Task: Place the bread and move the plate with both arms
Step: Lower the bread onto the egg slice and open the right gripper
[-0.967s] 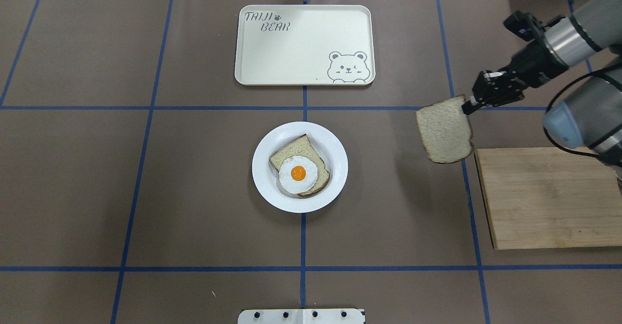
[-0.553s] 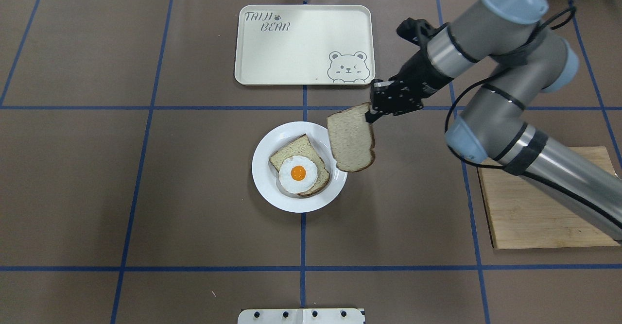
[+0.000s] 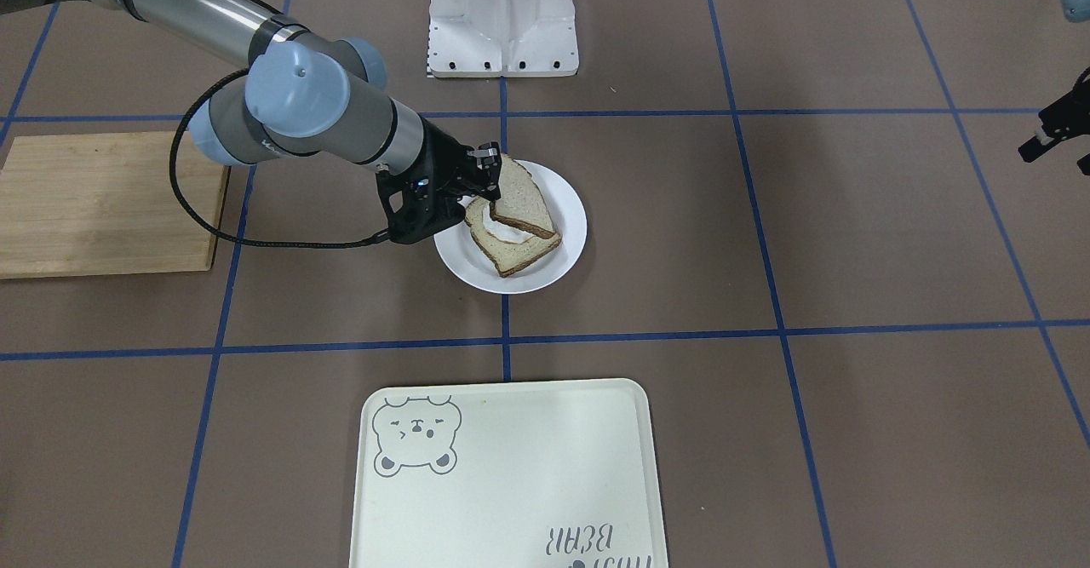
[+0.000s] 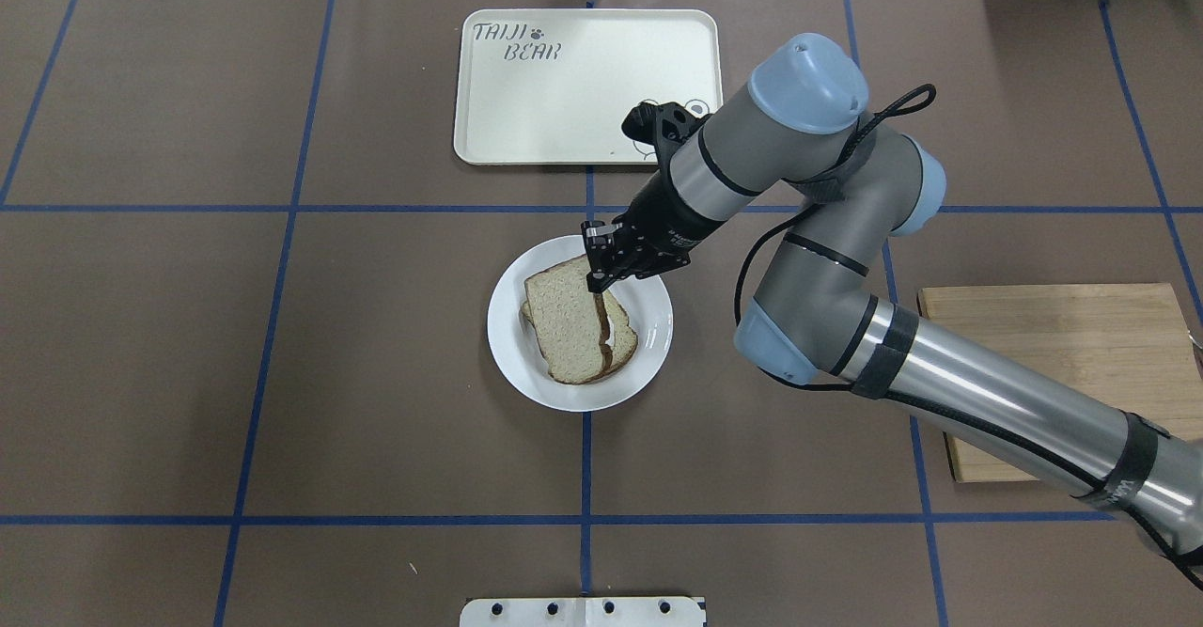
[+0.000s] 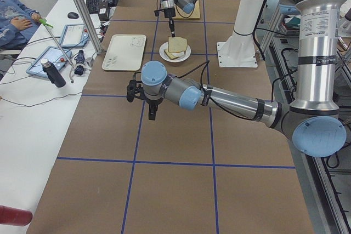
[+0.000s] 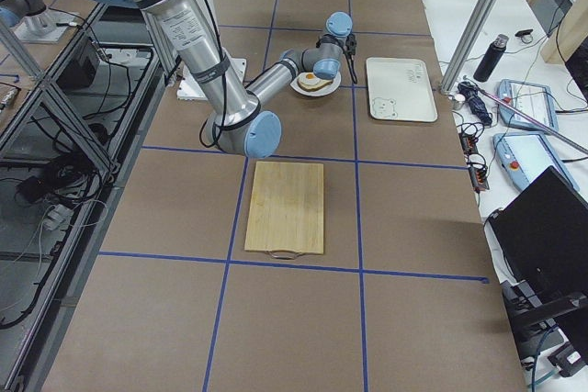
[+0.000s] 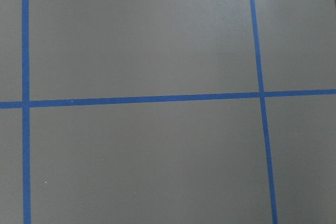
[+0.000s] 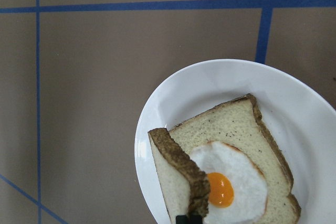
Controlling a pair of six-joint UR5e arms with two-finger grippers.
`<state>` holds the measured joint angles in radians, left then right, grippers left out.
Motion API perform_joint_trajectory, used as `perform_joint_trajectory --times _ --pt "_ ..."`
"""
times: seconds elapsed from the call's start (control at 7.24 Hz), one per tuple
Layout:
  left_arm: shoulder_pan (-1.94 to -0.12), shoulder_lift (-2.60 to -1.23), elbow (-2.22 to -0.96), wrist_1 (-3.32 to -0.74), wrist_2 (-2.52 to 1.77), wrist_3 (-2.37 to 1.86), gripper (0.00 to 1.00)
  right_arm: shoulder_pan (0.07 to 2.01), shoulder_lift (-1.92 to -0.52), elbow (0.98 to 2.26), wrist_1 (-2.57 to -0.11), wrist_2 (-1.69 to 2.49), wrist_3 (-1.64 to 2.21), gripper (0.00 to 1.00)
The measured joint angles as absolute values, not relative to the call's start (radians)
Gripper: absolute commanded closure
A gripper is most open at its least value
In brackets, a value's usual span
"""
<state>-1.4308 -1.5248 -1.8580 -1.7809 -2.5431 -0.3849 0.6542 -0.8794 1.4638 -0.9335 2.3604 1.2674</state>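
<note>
My right gripper [image 4: 601,274] is shut on the crust edge of a bread slice [image 4: 564,321] and holds it tilted over the white plate [image 4: 658,345]. On the plate lie a second bread slice [image 8: 236,129] and a fried egg [image 8: 226,190]. From overhead the held slice covers most of the egg. In the front view the held bread [image 3: 521,202] leans over the lower slice [image 3: 515,255] on the plate [image 3: 566,253]. My left gripper [image 3: 1043,138] hangs over bare table at the view's edge, only partly visible. It is open.
A cream tray with a bear drawing [image 4: 587,86] lies beyond the plate. A wooden cutting board [image 4: 1053,383] lies on the right side under my right arm. The white robot base [image 3: 502,14] stands at the near table edge.
My right arm has swung left with the bread, from beside the cutting board to over the plate, and still holds it above the egg and lower slice.
</note>
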Motion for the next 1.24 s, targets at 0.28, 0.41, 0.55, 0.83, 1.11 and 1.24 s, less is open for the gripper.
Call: perform_joint_trajectory --times 0.28,0.41,0.55,0.83,1.11,1.24 --pt "-1.430 -1.525 -1.859 -1.781 -2.543 -0.386 0.02 0.640 -0.875 1.432 -0.933 2.348 1.235 1.00" --pt "-1.429 -1.525 -1.859 -1.781 -2.543 -0.386 0.02 0.645 -0.877 1.423 -0.933 2.347 1.217 1.00" --pt "-1.429 -1.525 -1.858 -1.781 -2.543 -0.386 0.02 0.654 -0.876 1.419 -0.933 2.347 1.207 1.00" --pt "-1.428 -1.527 -1.858 -1.781 -2.543 -0.387 0.02 0.668 -0.873 1.415 -0.933 2.341 1.202 1.00" --pt "-1.425 -1.529 -1.859 -1.781 -2.543 -0.387 0.02 0.671 -0.870 1.404 -0.933 2.321 1.201 0.11" --pt "-1.416 -1.533 -1.859 -1.781 -2.544 -0.387 0.02 0.671 -0.870 1.403 -0.932 2.310 1.202 0.09"
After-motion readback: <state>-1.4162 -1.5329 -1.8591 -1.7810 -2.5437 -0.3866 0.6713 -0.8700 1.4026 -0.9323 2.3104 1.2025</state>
